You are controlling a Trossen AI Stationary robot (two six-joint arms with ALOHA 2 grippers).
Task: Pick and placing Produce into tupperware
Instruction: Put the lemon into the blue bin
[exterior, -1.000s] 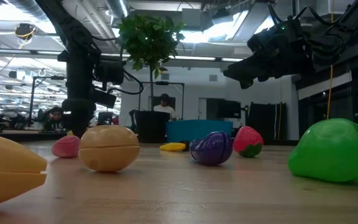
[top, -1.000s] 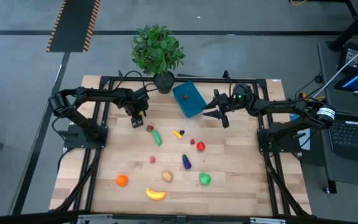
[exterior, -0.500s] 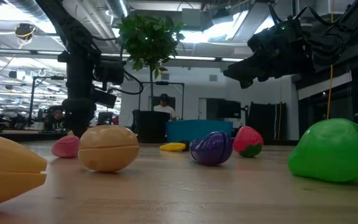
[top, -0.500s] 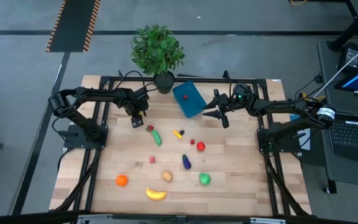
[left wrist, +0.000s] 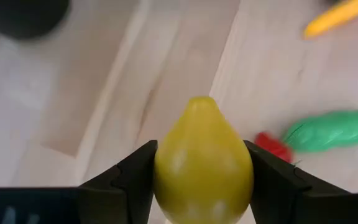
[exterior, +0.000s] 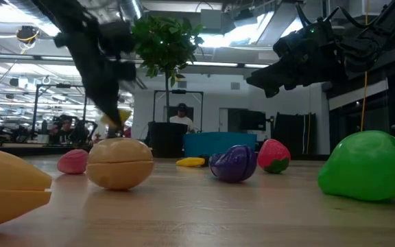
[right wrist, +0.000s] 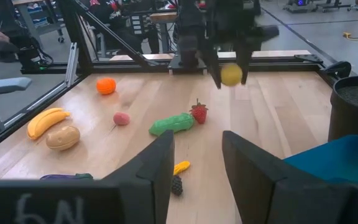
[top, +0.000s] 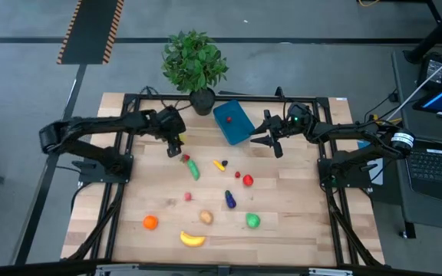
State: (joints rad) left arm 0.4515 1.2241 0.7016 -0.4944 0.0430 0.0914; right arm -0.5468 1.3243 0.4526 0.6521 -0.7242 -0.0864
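- The left gripper [left wrist: 202,180] is clenching a yellow lemon [left wrist: 202,163] between its two fingers [left wrist: 132,180], lifted above the wood.
- Just past those fingers, one red strawberry [left wrist: 271,145] is lying against one green cucumber [left wrist: 334,129]; beyond them one small yellow pepper [left wrist: 339,15] is showing.
- The right gripper [top: 268,139] is hovering with fingers [right wrist: 151,163] spread and empty, just beside the blue tupperware [top: 233,123], which is sitting at the back edge with one red piece [top: 228,119] inside.
- Farther from both grippers, singly: one red berry [top: 248,180], one small dark berry [top: 238,174], one eggplant [top: 229,200], one pink piece [top: 188,197], one potato [top: 206,218], one green apple [top: 252,221], one orange [top: 150,222], one banana [top: 192,239].
- The table [top: 298,230] is pale wooden planks inside a black frame.
- One potted plant [top: 196,63] is standing at the back edge, next to the tupperware.
- Around the table is grey floor; behind it, an open workshop with ceiling lights and a person [exterior: 180,115] sitting.
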